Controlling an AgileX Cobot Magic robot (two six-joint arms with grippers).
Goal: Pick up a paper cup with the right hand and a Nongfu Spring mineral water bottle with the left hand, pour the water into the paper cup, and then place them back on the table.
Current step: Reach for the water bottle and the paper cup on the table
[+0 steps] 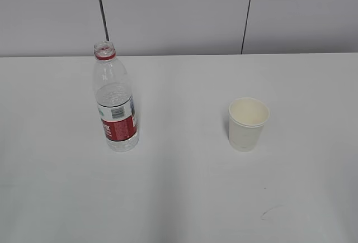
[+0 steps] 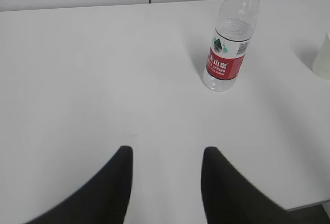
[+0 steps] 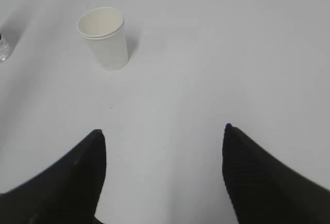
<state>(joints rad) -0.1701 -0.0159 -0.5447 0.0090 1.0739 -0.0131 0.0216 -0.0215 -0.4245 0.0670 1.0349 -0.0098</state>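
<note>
The Nongfu Spring mineral water bottle [image 1: 115, 100] stands upright and uncapped on the white table [image 1: 179, 198], left of centre, with water in its lower half. The white paper cup [image 1: 247, 124] stands upright to its right. Neither arm shows in the exterior view. In the left wrist view the bottle [image 2: 230, 38] is far ahead and to the right of my left gripper [image 2: 166, 152], which is open over bare table. In the right wrist view the cup [image 3: 104, 38] stands far ahead to the left of my right gripper [image 3: 162, 131], open wide and empty.
A faint dark scuff [image 1: 271, 211] marks the table near its front right. A grey panelled wall [image 1: 179, 14] runs behind the table's far edge. The table's near edge [image 2: 309, 206] shows at the lower right of the left wrist view.
</note>
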